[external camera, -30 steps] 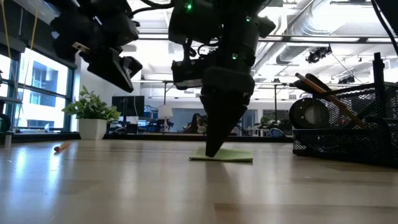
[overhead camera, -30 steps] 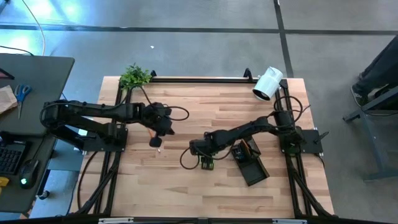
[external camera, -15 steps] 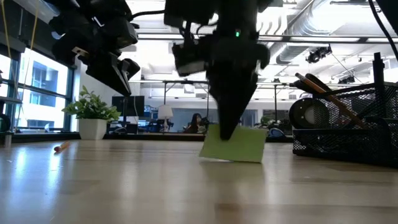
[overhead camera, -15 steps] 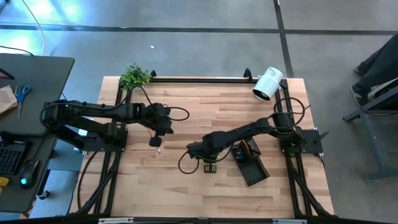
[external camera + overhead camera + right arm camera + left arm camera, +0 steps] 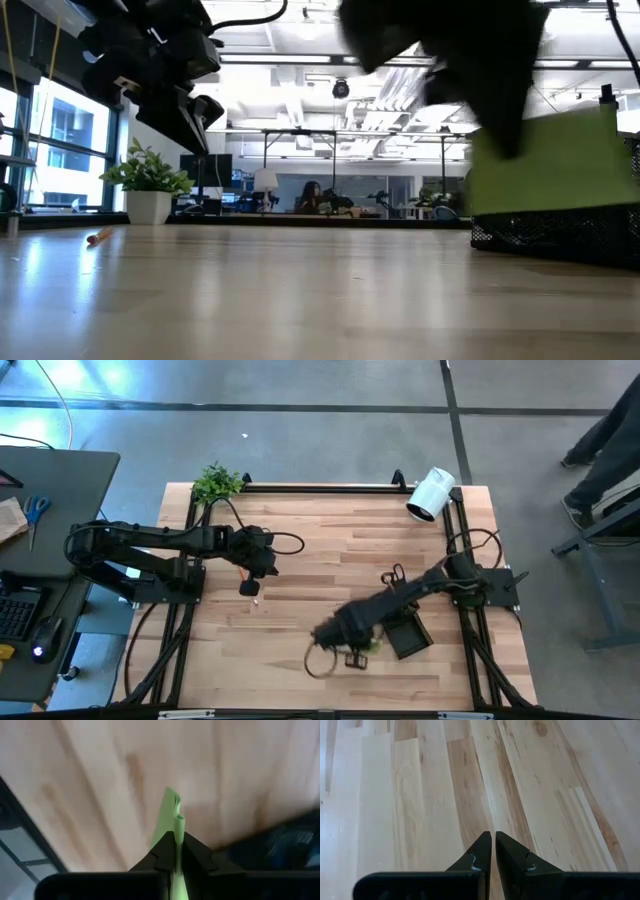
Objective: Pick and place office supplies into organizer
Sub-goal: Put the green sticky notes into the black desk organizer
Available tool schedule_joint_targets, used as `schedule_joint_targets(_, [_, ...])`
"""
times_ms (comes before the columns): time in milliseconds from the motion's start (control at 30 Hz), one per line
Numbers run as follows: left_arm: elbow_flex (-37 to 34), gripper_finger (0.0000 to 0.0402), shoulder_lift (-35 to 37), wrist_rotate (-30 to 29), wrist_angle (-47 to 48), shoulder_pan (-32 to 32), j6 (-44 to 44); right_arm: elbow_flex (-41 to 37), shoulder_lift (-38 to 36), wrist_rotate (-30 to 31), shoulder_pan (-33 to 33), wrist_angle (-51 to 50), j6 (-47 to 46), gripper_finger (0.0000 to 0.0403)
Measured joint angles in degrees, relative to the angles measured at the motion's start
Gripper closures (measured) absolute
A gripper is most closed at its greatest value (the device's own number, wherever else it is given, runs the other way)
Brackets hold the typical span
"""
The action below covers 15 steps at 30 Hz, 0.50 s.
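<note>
Sticky-note pad, lime-green, 1 seen, clamped edge-on between right gripper fingers, lifted off table, just beside organizer on side away from white camera. Pad's flat face upright in low view; long axis unclear, far edge blurred. Organizer mostly hidden behind pad. 1 orange pencil near plant. Left gripper jaws together, empty, well apart from organizer.

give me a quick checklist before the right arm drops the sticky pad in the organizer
1. Right claw shut on the sticky-note pad: ok.
2. Pad lifted off the table: ok, low view shows it in the air.
3. Pad over the organizer: not ok, it is beside it.
4. Room in the organizer's tray: cannot tell.
5. Left claw shut and empty, well clear: ok.
</note>
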<state>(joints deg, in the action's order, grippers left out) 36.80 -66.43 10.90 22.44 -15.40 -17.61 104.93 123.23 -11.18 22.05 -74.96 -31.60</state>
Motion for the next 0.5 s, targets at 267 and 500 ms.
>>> schedule_joint_targets(267, [0.0,0.0385,0.0,0.6,-0.1,0.0,0.2,-4.5,-7.4,8.3,9.6,-3.5,-23.3,0.0375])
schedule_joint_targets(500, [0.0,0.0385,0.0,2.4,-2.5,0.0,1.3,-17.0,-18.7,15.7,14.8,-1.5,-43.1,0.039])
